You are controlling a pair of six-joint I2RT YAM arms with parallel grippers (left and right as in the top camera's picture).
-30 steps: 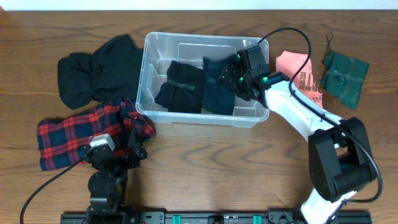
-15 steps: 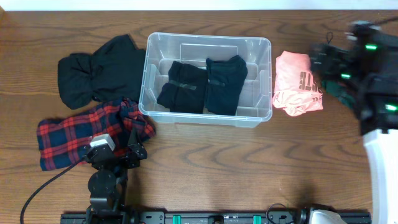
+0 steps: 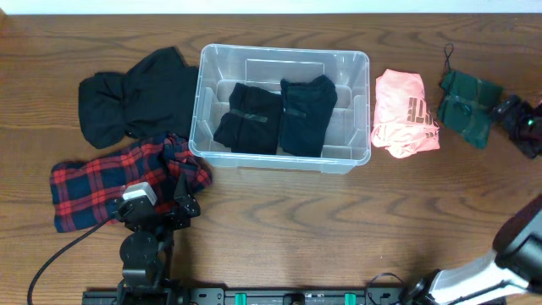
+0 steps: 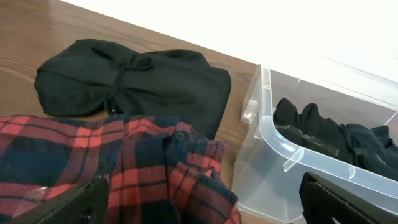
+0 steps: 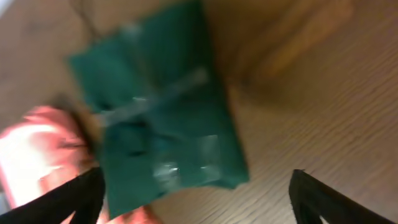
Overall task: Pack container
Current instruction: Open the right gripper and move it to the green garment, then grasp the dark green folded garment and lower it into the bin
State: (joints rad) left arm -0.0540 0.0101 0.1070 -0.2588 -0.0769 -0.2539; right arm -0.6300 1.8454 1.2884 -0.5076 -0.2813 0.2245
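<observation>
The container (image 3: 284, 53) sits on the table (image 3: 339, 229) at the middle of the far side, its long side running left to right. It is clear plastic with rounded corners and a thick rim. Two folded pieces of clothing lie side by side on its bottom: a black one (image 3: 247, 119) on the left and a dark navy one (image 3: 305, 114) on the right, touching each other. In the left wrist view the container's near left corner (image 4: 273, 134) shows with the dark clothes (image 4: 311, 124) inside.

Just left of the container lies a crumpled black garment (image 3: 135, 97). In front of that is a red-and-navy plaid shirt (image 3: 110, 182), whose right edge comes up close to the container's near left corner. Just right of the container is a folded pink shirt (image 3: 405, 114) with dark lettering, and beyond it a folded green garment (image 3: 464, 106) with a thin cord at its top.

The left gripper (image 4: 204, 186) is held well above the plaid shirt near the front edge of the table, its fingers spread wide and holding nothing. The right gripper (image 5: 196, 173) is at the far right edge of the table, just beside the green garment (image 5: 161, 112). The right wrist view is blurred, but its fingers stand well apart with nothing between them.
</observation>
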